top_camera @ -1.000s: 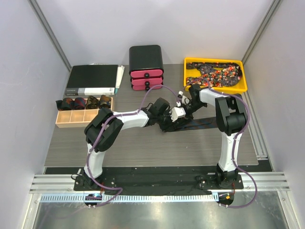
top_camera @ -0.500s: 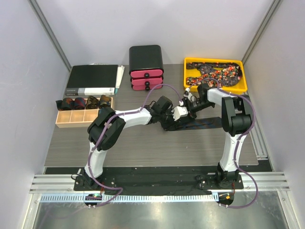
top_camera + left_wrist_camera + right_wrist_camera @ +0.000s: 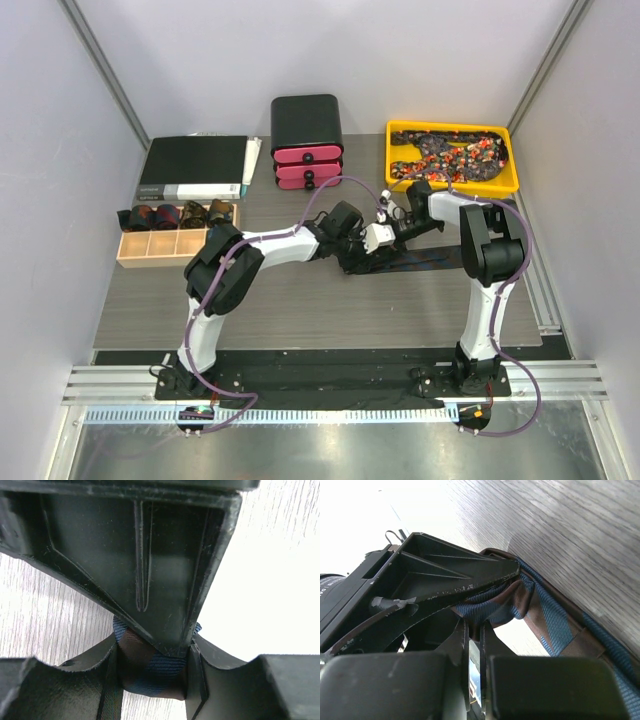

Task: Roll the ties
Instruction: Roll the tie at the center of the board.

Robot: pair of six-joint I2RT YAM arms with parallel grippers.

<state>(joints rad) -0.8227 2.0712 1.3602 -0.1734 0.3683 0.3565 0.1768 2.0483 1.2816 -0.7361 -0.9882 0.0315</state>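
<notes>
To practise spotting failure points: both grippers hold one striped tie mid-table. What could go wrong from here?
1. The left gripper clamps the half-formed coil of the striped tie; if the grip slackens, the coil may spring open.
2. The right gripper pinches bunched fabric, so the next turn may wind crooked.
3. The two grippers work very close together and could knock each other.

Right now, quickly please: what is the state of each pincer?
Left pincer: closed around the rolled part of the tie.
Right pincer: closed, pinching the same tie.
</notes>
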